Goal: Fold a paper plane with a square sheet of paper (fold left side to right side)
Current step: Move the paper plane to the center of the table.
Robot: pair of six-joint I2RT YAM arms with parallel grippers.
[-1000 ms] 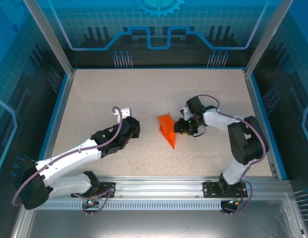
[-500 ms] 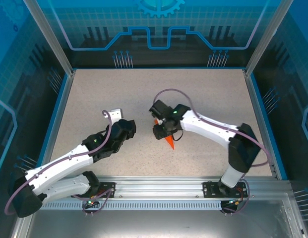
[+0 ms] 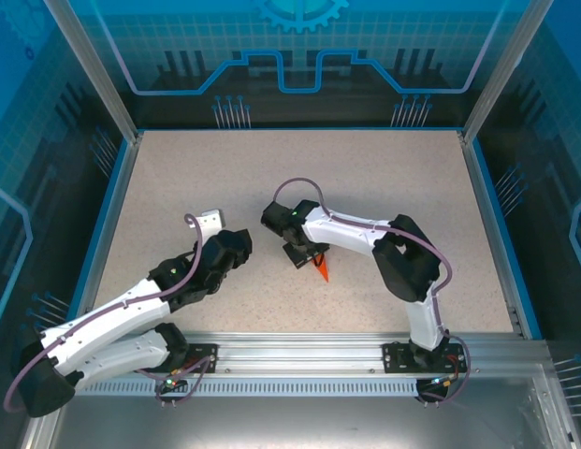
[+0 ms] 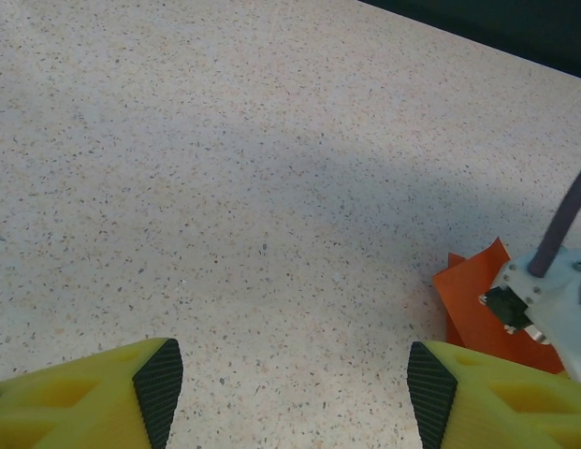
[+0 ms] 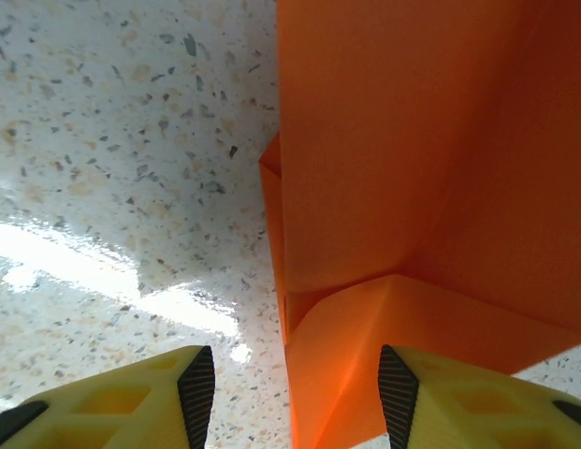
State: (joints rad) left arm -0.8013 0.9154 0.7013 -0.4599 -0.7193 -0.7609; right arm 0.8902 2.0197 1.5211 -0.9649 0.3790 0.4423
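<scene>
The orange sheet of paper (image 3: 322, 269) lies folded into a narrow pointed shape at mid-table, with mostly just its near tip showing under my right arm. My right gripper (image 3: 302, 251) hangs low over it, jaws apart. In the right wrist view the folded paper (image 5: 412, 140) shows layered flaps and creases, and its left edge runs between the fingers of the right gripper (image 5: 295, 393). My left gripper (image 3: 218, 232) stands open to the left of the paper, over bare table. In the left wrist view that gripper (image 4: 295, 393) holds nothing, and the paper (image 4: 472, 290) lies off to the right.
The speckled tabletop (image 3: 271, 178) is bounded by blue walls (image 3: 112, 206) at the left, right and back. The right gripper's white body (image 4: 543, 299) rests over the paper's corner in the left wrist view. My right arm (image 3: 365, 234) stretches across the centre.
My right arm has swung left over the paper and now covers most of it. The left arm has shifted only a little to the left. Both sets of jaws have widened.
</scene>
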